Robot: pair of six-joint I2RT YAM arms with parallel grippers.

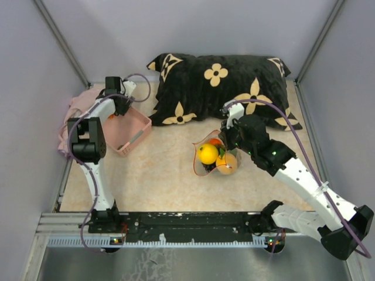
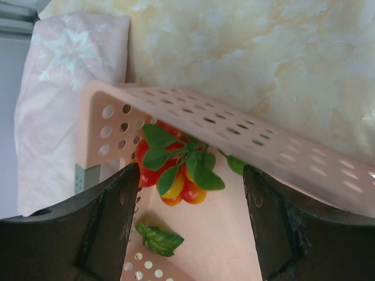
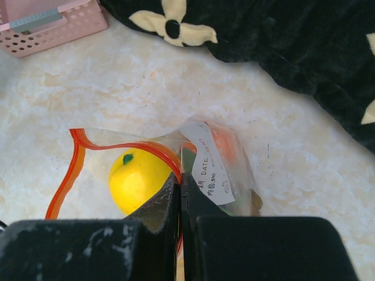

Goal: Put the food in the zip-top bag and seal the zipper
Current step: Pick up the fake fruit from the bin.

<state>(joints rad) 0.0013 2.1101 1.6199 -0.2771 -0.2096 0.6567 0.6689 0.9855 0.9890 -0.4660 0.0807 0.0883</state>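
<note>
**A:** Marbled beige tabletop (image 1: 164,181), grey walls around it, and a black pillow with tan flowers (image 1: 222,88) along the back. Where's the food?

**B:** It's split between two places. The zip-top bag (image 3: 211,170) lies mid-table, just in front of the pillow. Inside it are a yellow toy fruit (image 3: 137,178) and an orange one (image 1: 227,163). A cluster of small red-and-yellow fruits with green leaves (image 2: 179,187) sits in the pink basket (image 1: 136,134) at the far left, with a loose leaf (image 2: 158,239) lying near it. The basket is beside a pink cloth (image 2: 58,88).

**A:** And the hands?

**B:** The right gripper (image 3: 180,187) has its fingers pressed together on the bag's far wall, right at the red-orange zipper (image 3: 63,178). That lifts the mouth into an open loop. The left gripper (image 2: 190,175) hangs over the basket with its fingers spread wide and nothing between them. The cluster is roughly centred in the gap.

**A:** So the step in hand is fetching that cluster?

**B:** I'd say so. To do it well, the left gripper should come straight down with one finger on each side of the fruits. It should close on the fruit bodies or the stem, since the leaves would probably slip. The left finger is close to the perforated wall, so the gripper should shift slightly towards the middle of the basket before lowering.

**A:** And the right?

**B:** It should hold its pinch and keep the mouth facing the basket side, so there's a wide target for the drop. Sealing can wait until the basket's fruits are in.
</note>
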